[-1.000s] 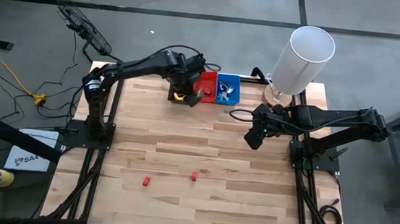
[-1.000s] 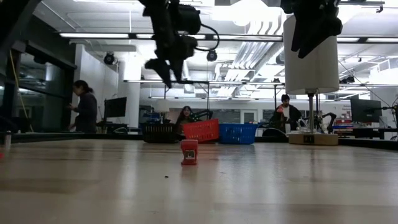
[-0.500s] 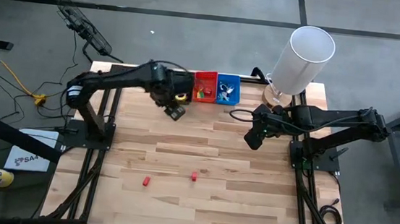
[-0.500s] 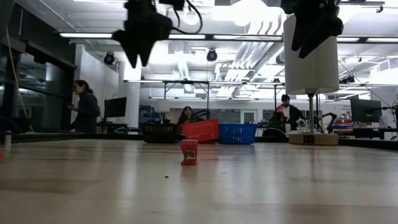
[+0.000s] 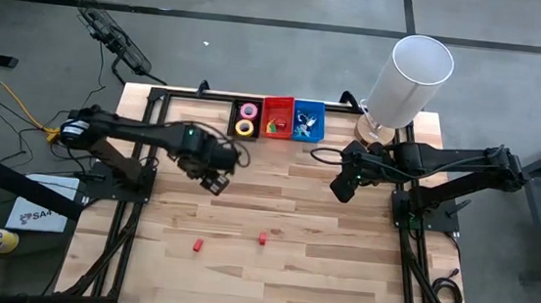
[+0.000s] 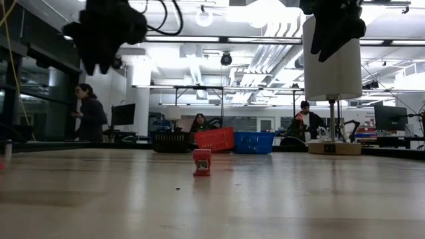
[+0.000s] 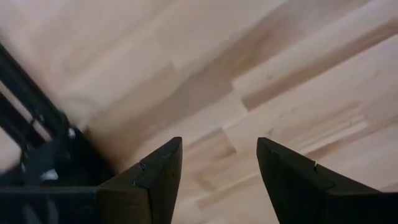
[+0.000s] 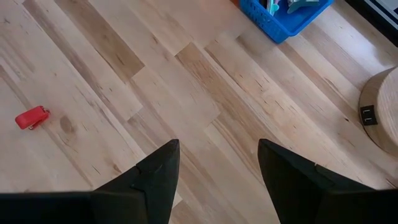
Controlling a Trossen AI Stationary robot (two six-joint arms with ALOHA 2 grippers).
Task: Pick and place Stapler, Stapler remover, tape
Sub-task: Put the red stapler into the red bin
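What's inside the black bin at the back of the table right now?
The black bin holds a pink tape roll and a yellow tape roll, the pink one behind the yellow. Whether anything lies under them cannot be seen.

You've got a pale wood-plank tabletop [image 5: 274, 221] with three small bins at the back: black [image 5: 246, 120], red [image 5: 276, 117], blue [image 5: 309, 120], plus two little red blocks [image 5: 197, 245] [image 5: 262, 237] up front.

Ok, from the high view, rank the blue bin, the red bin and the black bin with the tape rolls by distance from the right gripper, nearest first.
1. Blue bin, nearest of the row at the table's far edge to the right gripper.
2. Red bin, the middle of the row.
3. Black bin, at the row's left end, holding the tape rolls.
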